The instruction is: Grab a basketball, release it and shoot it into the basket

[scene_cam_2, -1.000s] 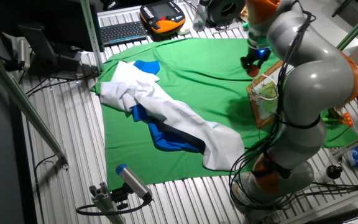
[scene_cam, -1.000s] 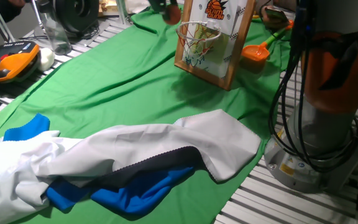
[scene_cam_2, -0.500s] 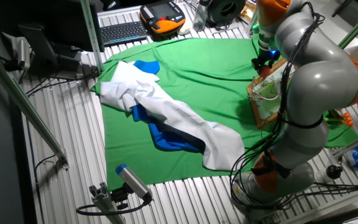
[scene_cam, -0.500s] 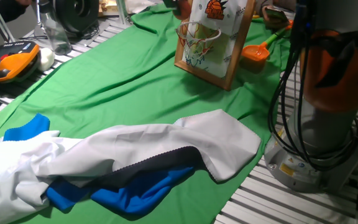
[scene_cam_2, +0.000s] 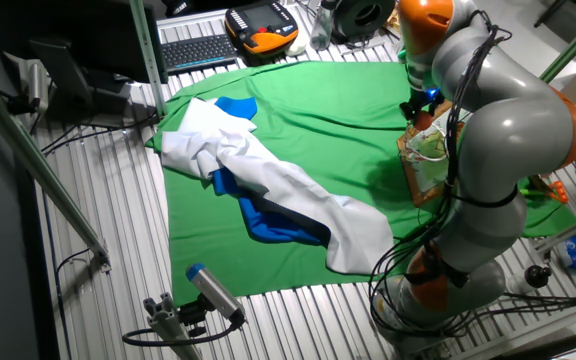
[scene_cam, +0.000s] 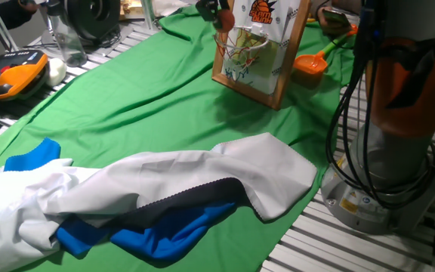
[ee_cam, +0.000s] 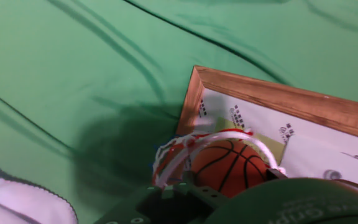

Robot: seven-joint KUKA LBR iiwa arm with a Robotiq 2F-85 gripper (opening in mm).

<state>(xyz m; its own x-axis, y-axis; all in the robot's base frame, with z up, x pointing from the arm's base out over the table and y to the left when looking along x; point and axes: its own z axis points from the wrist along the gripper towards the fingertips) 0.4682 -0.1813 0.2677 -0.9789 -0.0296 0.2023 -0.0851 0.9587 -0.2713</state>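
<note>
Green cloth (scene_cam: 149,91) covers the table, white and blue fabric (scene_cam: 142,196) heaped near. Far right, the basket (scene_cam: 242,47) leans upright; the gripper (scene_cam: 211,9) hangs just above its rim, jaws holding the ball. The basketball (ee_cam: 229,167) is at the rim.

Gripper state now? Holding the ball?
Gripper: part-open, holding the ball. Basketball is right at the basket rim.
</note>
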